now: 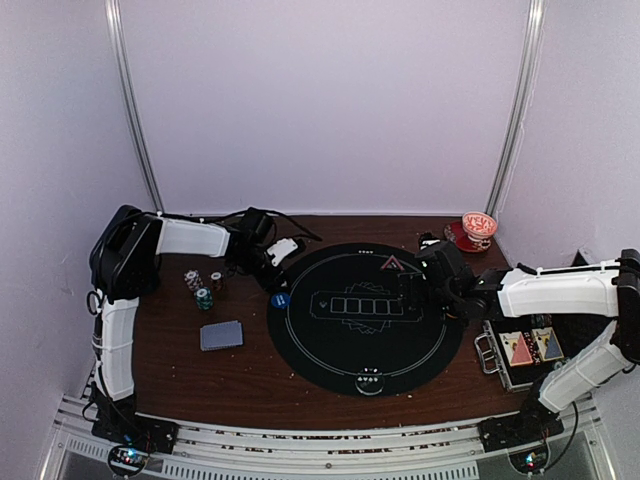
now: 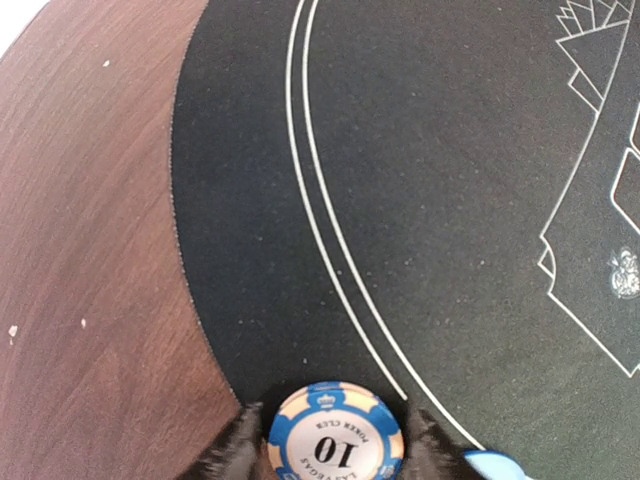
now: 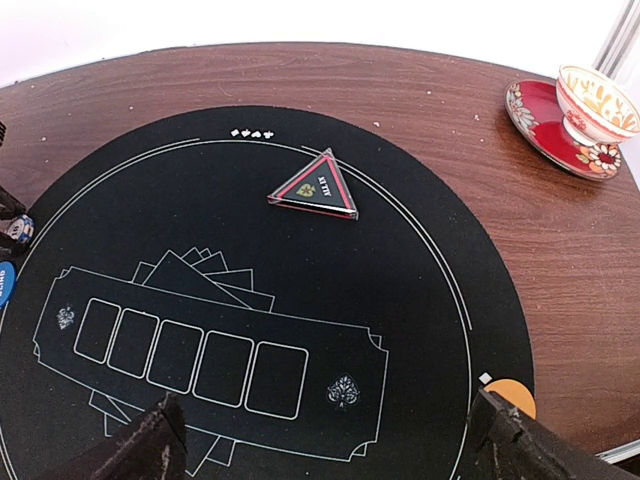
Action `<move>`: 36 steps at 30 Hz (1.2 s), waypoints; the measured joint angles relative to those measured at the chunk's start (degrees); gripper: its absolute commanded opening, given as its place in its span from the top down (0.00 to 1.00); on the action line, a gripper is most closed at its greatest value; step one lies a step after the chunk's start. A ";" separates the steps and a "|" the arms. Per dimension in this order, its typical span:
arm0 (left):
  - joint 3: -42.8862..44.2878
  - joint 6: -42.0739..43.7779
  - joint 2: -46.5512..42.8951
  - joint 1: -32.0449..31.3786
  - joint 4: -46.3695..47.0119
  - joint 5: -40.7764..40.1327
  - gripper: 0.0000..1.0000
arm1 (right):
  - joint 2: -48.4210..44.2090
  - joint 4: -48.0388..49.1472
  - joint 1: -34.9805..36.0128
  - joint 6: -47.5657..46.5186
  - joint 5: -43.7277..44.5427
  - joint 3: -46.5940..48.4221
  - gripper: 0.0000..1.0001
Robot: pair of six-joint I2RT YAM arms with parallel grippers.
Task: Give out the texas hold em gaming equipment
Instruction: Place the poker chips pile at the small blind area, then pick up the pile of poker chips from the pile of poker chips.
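At the left edge of the round black felt mat (image 2: 420, 200), a striped-edge blue-and-white chip (image 2: 335, 435) marked 10 is pinched flat in the left gripper (image 2: 333, 452), beside the grainy brown wooden table (image 2: 80, 250). The right gripper (image 3: 330, 450) hangs spread wide above the mat.

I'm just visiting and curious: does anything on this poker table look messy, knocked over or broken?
Nothing looks knocked over or broken. The only oddity is pale crumbs scattered over the brown wooden table around the black mat; the cup stands upright on its saucer.
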 measured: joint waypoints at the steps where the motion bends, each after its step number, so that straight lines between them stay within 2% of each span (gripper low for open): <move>1: 0.00 -0.09 -0.02 -0.02 0.02 -0.17 0.34 | 0.00 0.02 0.00 0.00 0.00 0.00 0.00; 9: 0.00 -0.31 -1.57 -0.07 -0.17 -1.46 0.17 | 0.00 0.02 0.00 0.00 0.00 0.00 0.00; 16: -0.50 -0.42 -9.64 -0.09 0.00 -4.04 0.02 | 0.02 0.00 0.11 0.00 0.00 0.00 0.00; 22: -6.34 -0.44 -21.84 1.27 0.20 -7.37 0.02 | 0.02 -0.02 0.24 0.00 -0.02 0.02 0.00; 28: -12.98 -0.46 -29.59 10.10 0.09 -7.67 0.02 | 0.02 -0.04 0.31 -0.02 -0.04 0.07 0.00; 32: -18.51 -0.42 -31.23 18.56 0.31 -6.38 0.02 | 0.02 -0.02 0.59 -0.02 -0.02 0.09 0.00; 36: -23.87 0.07 -32.50 22.93 0.57 -5.68 0.02 | 0.02 -0.02 0.66 -0.02 -0.02 0.09 0.00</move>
